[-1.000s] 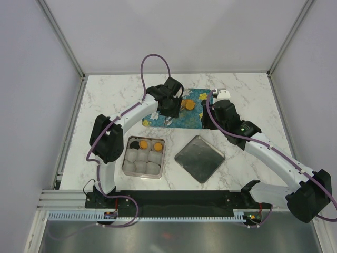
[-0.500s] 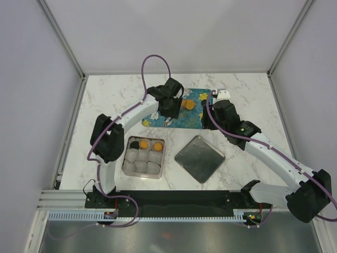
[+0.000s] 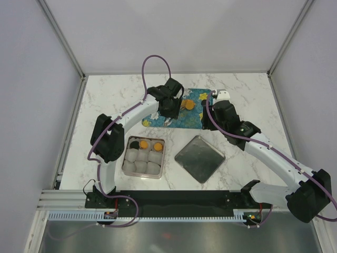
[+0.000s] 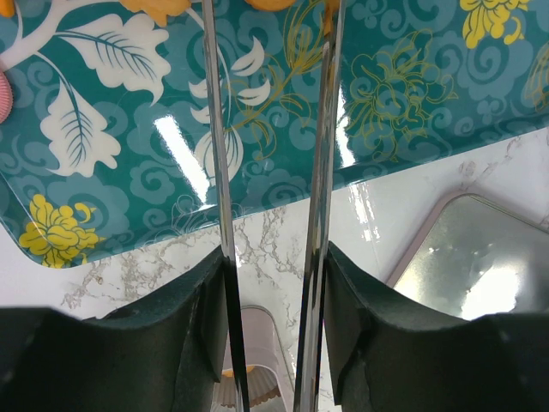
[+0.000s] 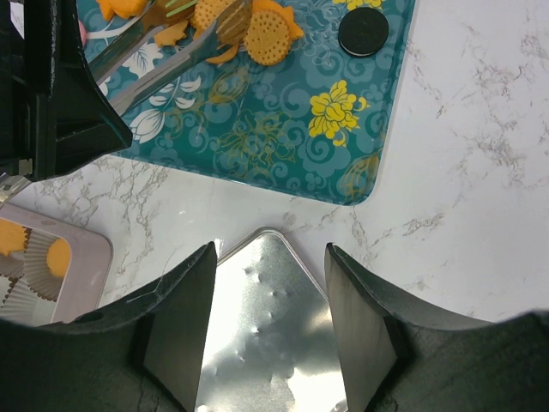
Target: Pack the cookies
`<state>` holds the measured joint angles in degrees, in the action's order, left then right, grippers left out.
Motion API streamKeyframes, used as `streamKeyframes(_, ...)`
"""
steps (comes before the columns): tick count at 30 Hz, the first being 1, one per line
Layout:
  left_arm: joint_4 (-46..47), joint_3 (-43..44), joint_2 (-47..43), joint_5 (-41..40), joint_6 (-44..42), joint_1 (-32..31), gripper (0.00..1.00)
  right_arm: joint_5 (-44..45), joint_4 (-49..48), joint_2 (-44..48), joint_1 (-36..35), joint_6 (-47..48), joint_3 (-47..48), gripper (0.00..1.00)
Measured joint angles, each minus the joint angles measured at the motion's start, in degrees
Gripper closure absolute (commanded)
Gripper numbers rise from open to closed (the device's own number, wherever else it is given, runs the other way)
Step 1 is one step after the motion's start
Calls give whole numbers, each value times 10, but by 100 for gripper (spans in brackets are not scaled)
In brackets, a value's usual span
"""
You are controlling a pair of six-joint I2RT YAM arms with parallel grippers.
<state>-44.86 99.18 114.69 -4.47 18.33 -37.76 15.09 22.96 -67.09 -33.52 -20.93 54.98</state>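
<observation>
Orange cookies (image 5: pixel 268 39) and one black cookie (image 5: pixel 363 33) lie on a teal flowered tray (image 5: pixel 257 129). My left gripper (image 4: pixel 273 257) is shut on metal tongs (image 4: pixel 214 129). In the right wrist view the tongs' tips (image 5: pixel 225 26) rest at an orange cookie. The left gripper (image 3: pixel 170 105) hangs over the tray's left half. My right gripper (image 5: pixel 270 257) is open with nothing between its fingers, above a square metal lid (image 5: pixel 266 335) near the tray's near edge. A pink tin (image 3: pixel 143 157) holds white paper cups; two carry orange cookies (image 3: pixel 143 145) and one a black one.
The metal lid (image 3: pixel 199 158) lies on the marble table to the right of the tin. The tray (image 3: pixel 196 113) sits at the back middle, between both wrists. A frame with grey walls surrounds the table.
The left gripper with the tongs has stayed in place over the tray. The right arm has stayed where it was.
</observation>
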Motion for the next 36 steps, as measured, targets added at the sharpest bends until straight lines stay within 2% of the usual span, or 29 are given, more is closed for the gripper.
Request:
streamKeyframes(6, 0, 0, 0, -7, -1, 0, 56, 0, 0, 0, 0, 0, -1, 39)
streamKeyframes(18, 0, -2, -6, -13, -4, -3, 58, -2, 0, 0, 0, 0, -1, 39)
streamKeyframes(29, -4, -44, -77, -1, -4, -3, 58, -2, 0, 0, 0, 0, -2, 39)
streamKeyframes(36, -3, -107, -134, 16, 5, -3, 58, -2, -1, 0, 0, 0, -2, 39)
